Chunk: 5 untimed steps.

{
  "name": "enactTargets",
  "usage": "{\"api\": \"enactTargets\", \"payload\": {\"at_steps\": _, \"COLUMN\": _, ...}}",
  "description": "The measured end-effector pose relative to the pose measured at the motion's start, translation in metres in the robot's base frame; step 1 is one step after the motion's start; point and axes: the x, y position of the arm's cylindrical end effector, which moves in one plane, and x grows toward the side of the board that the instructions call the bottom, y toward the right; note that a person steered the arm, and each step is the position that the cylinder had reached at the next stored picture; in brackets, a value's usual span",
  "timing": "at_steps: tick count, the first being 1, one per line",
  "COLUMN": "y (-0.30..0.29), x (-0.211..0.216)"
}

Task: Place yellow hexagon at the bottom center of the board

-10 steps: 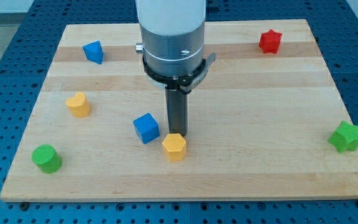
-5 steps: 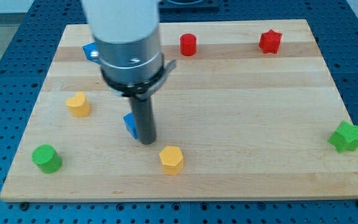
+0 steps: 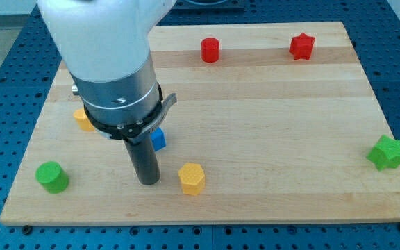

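The yellow hexagon (image 3: pixel 192 178) lies near the view's bottom edge of the wooden board (image 3: pixel 269 125), a little left of centre. My tip (image 3: pixel 148 182) rests on the board just to the view's left of the hexagon, a small gap apart. A blue cube (image 3: pixel 157 139) sits right behind the rod, partly hidden by it.
A yellow block (image 3: pixel 82 119) peeks out at the arm's left. A green cylinder (image 3: pixel 51 176) is at the bottom left. A red cylinder (image 3: pixel 210 50) and a red star (image 3: pixel 301 46) are at the top. A green star (image 3: pixel 386 153) is at the right edge.
My tip has moved from just above the hexagon to the view's left and down, now beside the hexagon's left. The hexagon slid slightly down early on. The arm now hides the top-left blue block.
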Motion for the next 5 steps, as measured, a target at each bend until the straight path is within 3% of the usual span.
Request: {"api": "enactTargets", "payload": {"at_steps": 5, "y": 0.046, "x": 0.005}}
